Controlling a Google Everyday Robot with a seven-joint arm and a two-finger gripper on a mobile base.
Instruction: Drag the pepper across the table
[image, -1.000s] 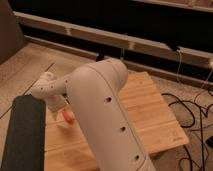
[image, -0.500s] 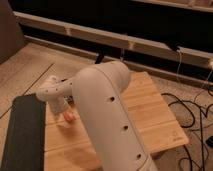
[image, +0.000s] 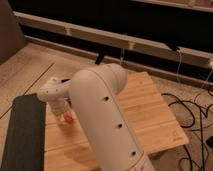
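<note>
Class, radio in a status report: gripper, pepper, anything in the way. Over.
Gripper low over the table, near the dark mat. Pepper at its tip, on the wood. Arm hides the planks beyond.

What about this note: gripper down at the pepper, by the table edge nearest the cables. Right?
No. The camera view shows the gripper down at the pepper by the table edge nearest the dark mat; the cables lie off the opposite side.

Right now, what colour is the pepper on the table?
Red-orange, seen in the camera view: the pepper shows just below the gripper, low over the table.
</note>
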